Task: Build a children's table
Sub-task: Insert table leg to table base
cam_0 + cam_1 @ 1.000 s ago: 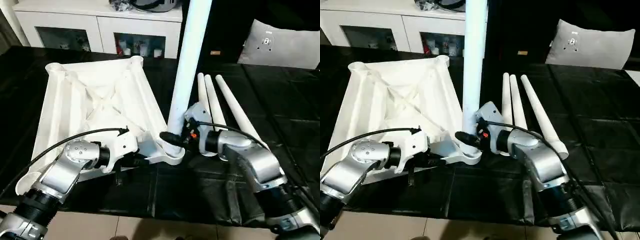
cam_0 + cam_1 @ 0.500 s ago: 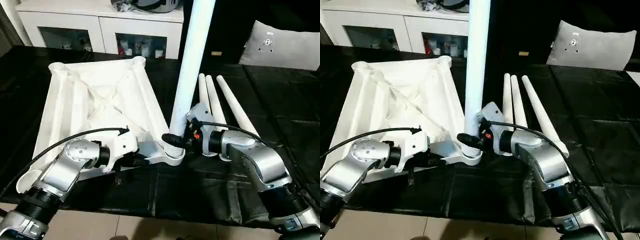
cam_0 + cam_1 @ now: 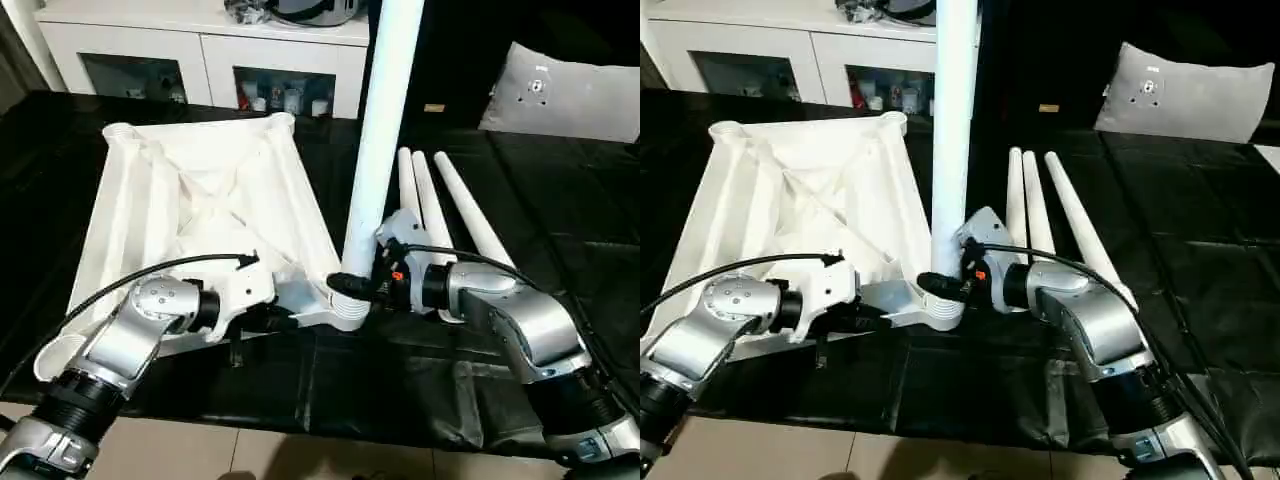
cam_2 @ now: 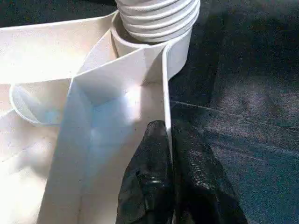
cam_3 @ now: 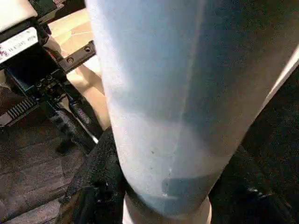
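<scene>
the upright leg (image 3: 385,120) stands nearly vertical at frame centre, its threaded foot in the corner socket (image 3: 345,312); the right hand (image 3: 352,284) is clamped around it, the left hand (image 4: 169,154) pinched shut on the table top's (image 3: 190,200) rib.

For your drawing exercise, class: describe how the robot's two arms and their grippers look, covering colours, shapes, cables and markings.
Both forearms are rounded silver metal shells with black ribbed collars near the elbows. The left forearm ends in a white wrist housing; a thin black cable arcs over it. The right forearm carries a similar black cable and a small orange-red mark at the wrist. The left gripper and the right gripper have black fingers.
</scene>
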You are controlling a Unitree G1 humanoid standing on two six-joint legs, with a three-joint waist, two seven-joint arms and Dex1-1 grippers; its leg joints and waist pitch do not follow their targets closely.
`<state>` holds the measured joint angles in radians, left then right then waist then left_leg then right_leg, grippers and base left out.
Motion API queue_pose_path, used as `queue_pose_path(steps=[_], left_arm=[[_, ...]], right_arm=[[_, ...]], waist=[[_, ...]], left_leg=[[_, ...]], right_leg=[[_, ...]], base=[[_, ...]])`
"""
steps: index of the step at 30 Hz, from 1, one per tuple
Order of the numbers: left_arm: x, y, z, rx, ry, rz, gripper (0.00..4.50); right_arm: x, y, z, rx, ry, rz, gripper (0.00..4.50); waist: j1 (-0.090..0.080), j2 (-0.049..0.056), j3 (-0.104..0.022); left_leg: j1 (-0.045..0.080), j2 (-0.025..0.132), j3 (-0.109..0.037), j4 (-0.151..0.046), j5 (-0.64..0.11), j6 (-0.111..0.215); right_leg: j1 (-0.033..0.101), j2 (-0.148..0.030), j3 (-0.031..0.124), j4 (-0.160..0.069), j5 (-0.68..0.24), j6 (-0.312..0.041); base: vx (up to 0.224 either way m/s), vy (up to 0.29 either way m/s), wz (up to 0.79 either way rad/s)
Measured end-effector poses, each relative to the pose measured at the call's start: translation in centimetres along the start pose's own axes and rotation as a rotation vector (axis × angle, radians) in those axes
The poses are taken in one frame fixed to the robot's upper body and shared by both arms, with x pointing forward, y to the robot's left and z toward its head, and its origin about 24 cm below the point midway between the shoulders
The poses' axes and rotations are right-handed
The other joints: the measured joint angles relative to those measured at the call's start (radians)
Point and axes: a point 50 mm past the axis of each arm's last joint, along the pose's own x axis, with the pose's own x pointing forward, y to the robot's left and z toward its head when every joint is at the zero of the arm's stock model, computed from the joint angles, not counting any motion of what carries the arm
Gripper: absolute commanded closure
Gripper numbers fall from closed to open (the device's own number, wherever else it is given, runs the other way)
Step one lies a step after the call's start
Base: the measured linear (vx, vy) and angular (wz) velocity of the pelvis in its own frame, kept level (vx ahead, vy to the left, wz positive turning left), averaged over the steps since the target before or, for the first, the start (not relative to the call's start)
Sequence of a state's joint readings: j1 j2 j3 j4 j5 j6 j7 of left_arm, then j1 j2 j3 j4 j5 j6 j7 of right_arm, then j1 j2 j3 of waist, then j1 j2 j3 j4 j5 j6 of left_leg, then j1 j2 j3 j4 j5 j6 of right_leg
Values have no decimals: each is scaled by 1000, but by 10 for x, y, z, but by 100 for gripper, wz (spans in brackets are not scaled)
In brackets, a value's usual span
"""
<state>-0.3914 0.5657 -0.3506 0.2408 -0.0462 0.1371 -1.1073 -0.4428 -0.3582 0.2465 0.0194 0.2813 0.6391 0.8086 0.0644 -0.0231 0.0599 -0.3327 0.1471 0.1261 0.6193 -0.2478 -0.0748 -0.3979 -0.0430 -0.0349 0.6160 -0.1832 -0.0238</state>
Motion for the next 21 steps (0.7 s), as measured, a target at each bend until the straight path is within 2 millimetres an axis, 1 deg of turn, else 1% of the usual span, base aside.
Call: queue_pose_path(steps=[8,14,18,21], left_arm=[[0,0,0,6,-3,-5,450],[-1,0,1,3,-3,-10,450],[-1,0,1,3,-4,-12,450],[0,-1,1,3,-6,-16,450]], right_arm=[[3,-2,-2,7,-22,-8,261],[4,-4,-6,50,-45,-10,261],[1,-4,-11,94,-80,-15,261],[0,-4,-19,147,-119,-23,261]], waist=[[0,0,0],[-1,1,0],[0,2,0],[3,3,-1]], left_leg=[[0,4,1,0,1,-2],[0,5,1,0,1,-2],[0,5,1,0,1,-2],[0,5,1,0,1,-2]], right_leg=[[1,0,-5,0,-1,-2],[1,0,-5,0,-1,-3],[1,0,-6,0,-2,-3],[2,0,-6,0,-2,-4]], base=[[0,0,0],[0,0,0],[0,0,0],[0,0,0]])
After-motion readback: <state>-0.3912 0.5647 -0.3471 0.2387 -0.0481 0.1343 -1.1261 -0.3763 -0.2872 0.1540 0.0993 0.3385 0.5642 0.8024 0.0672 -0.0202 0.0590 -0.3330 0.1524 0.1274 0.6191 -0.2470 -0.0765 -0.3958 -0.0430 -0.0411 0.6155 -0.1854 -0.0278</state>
